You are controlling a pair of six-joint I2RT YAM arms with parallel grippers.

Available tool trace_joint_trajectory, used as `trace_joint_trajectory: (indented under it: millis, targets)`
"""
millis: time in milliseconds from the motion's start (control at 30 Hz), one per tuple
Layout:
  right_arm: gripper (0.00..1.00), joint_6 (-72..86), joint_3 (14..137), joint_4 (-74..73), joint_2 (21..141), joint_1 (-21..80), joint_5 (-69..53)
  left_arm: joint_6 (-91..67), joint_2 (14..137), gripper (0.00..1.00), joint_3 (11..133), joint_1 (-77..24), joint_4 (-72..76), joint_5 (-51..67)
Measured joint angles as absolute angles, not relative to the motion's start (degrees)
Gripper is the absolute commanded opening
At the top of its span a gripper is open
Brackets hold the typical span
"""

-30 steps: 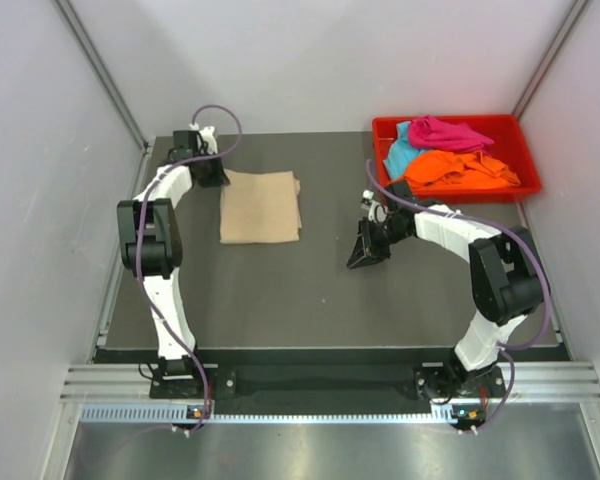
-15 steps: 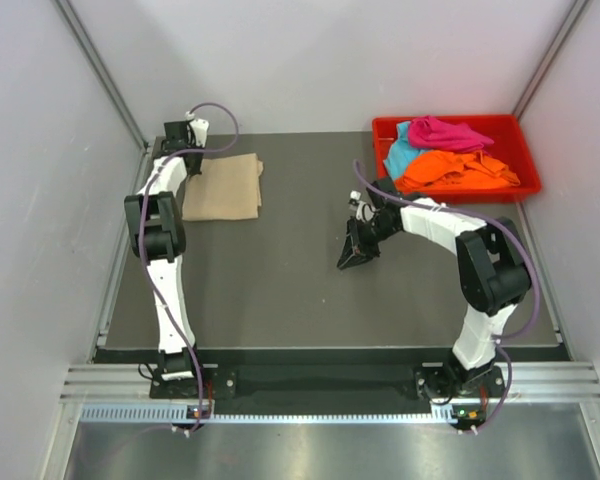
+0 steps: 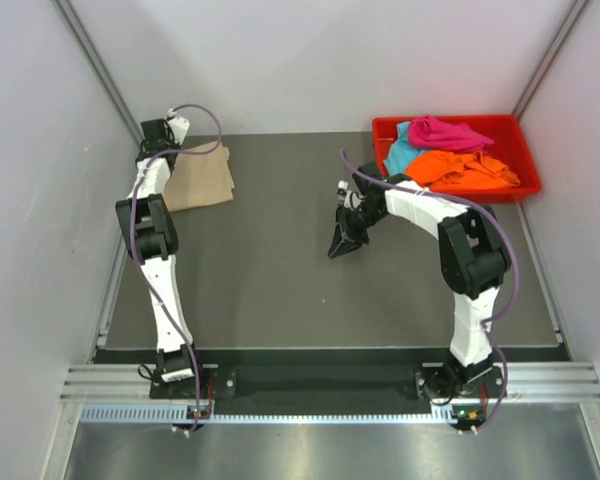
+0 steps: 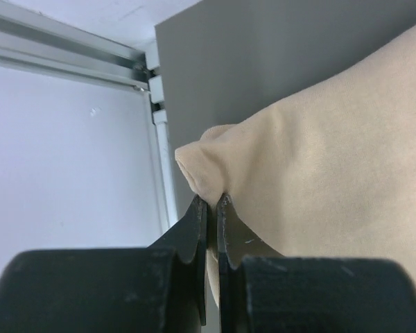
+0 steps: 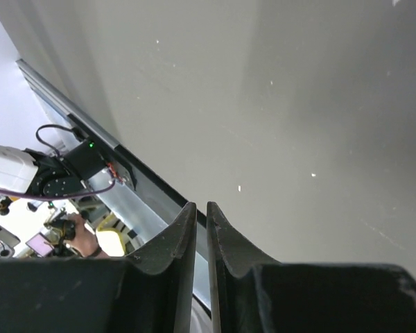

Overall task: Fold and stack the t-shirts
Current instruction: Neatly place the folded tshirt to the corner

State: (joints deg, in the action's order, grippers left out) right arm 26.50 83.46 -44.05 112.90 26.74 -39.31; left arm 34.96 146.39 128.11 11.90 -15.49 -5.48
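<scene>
A folded beige t-shirt (image 3: pixel 202 178) lies at the far left of the dark table, close to the left wall. My left gripper (image 3: pixel 172 150) is shut on its far left corner; in the left wrist view the cloth (image 4: pixel 319 159) bunches between the fingertips of the gripper (image 4: pixel 210 201). The orange t-shirt (image 3: pixel 460 170), the magenta-pink t-shirt (image 3: pixel 445 132) and the teal-blue t-shirt (image 3: pixel 402 155) lie crumpled in the red tray (image 3: pixel 525 185). My right gripper (image 3: pixel 338 246) hangs over bare table left of the tray, and in its wrist view the gripper (image 5: pixel 201 207) holds nothing, jaws nearly together.
The red tray sits at the far right corner. Grey walls close in the left, back and right sides. A metal rail (image 4: pixel 156 104) runs along the table's left edge next to the beige shirt. The dark table (image 3: pixel 280 280) spreads between the arms.
My left gripper has dragged the beige t-shirt leftward and toward the far left corner. The right gripper has drifted a little left, and its jaws have narrowed slightly.
</scene>
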Motion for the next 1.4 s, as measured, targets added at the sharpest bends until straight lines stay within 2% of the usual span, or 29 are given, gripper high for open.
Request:
trace_joint_trajectory:
  millis: [400, 767, 800, 833, 867, 900, 933, 1000, 1100, 1133, 1200, 1233, 1400]
  targets:
    - [0.10, 24.0, 94.3, -51.4, 122.6, 27.3, -40.0, 41.3, 155.9, 0.00, 137.6, 12.5, -7.7, -5.0]
    - [0.08, 21.6, 97.6, -55.2, 125.7, 27.3, -40.5, 41.9, 159.5, 0.00, 142.4, 13.1, -1.3, -2.6]
    - [0.08, 21.5, 97.6, -55.4, 125.7, 27.3, -40.5, 41.9, 159.7, 0.04, 142.6, 13.2, -0.8, -2.6]
    - [0.08, 21.4, 97.6, -55.5, 125.8, 27.2, -40.6, 41.8, 159.9, 0.15, 142.6, 13.3, -0.2, -2.6]
    - [0.08, 21.3, 97.6, -55.5, 125.8, 27.2, -40.6, 41.6, 159.9, 0.30, 142.6, 13.4, 0.1, -2.7]
    - [0.08, 21.2, 97.6, -55.5, 125.8, 27.2, -40.6, 41.3, 160.0, 0.56, 142.6, 13.5, 0.1, -3.1]
    - [0.08, 21.1, 97.6, -55.5, 125.8, 27.2, -40.6, 40.9, 160.0, 0.66, 142.6, 13.5, 0.4, -3.7]
    - [0.08, 21.1, 97.5, -55.5, 125.8, 27.2, -40.7, 38.9, 160.0, 0.77, 142.6, 13.5, 2.0, -6.5]
    - [0.08, 21.1, 96.9, -55.3, 125.7, 27.3, -40.7, 35.9, 159.2, 0.87, 141.5, 13.0, 3.9, -11.9]
    - [0.08, 21.0, 96.6, -55.2, 125.5, 27.3, -40.4, 34.6, 158.0, 0.92, 139.7, 12.6, 4.1, -13.9]
    - [0.09, 20.9, 95.0, -54.8, 124.1, 27.4, -39.5, 31.9, 154.3, 0.93, 134.4, 11.9, 4.1, -16.7]
    - [0.09, 20.8, 93.7, -54.5, 122.5, 27.5, -38.8, 30.1, 151.4, 0.98, 130.6, 11.3, 3.8, -17.8]
    - [0.10, 21.6, 78.8, -49.5, 104.5, 28.2, -34.5, 18.1, 131.4, 0.99, 108.4, 5.0, 3.5, -17.0]
